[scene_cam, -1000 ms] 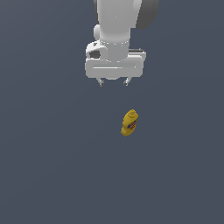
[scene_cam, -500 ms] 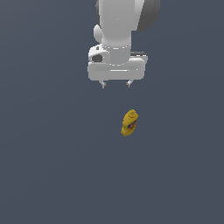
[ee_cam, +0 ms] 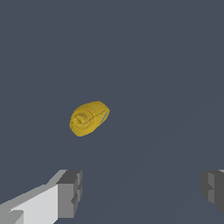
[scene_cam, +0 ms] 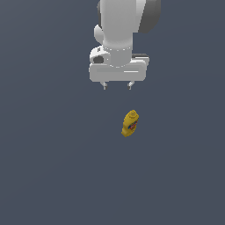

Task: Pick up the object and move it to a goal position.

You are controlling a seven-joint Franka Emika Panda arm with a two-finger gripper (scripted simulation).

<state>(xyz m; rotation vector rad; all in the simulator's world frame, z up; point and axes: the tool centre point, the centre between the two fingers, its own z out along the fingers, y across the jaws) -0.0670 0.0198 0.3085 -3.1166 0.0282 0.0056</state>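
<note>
**Bottle lies clear of our open fingers**

Our gripper (scene_cam: 117,86) hangs with its fingers (ee_cam: 70,192) spread wide, holding nothing. The bottle (scene_cam: 130,123) sits just below centre of the exterior frame, below and slightly right of the fingertips, well apart. It stands upright, its long axis near vertical, nozzle up, leaning slightly toward upper right.

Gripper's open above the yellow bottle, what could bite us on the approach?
1. The white gripper is offset from the small yellow squeeze bottle; in the wrist view the bottle sits outside the gap, so a straight descent would likely miss.
2. The bottle looks tilted, so a finger brushing it may knock it over.
</note>
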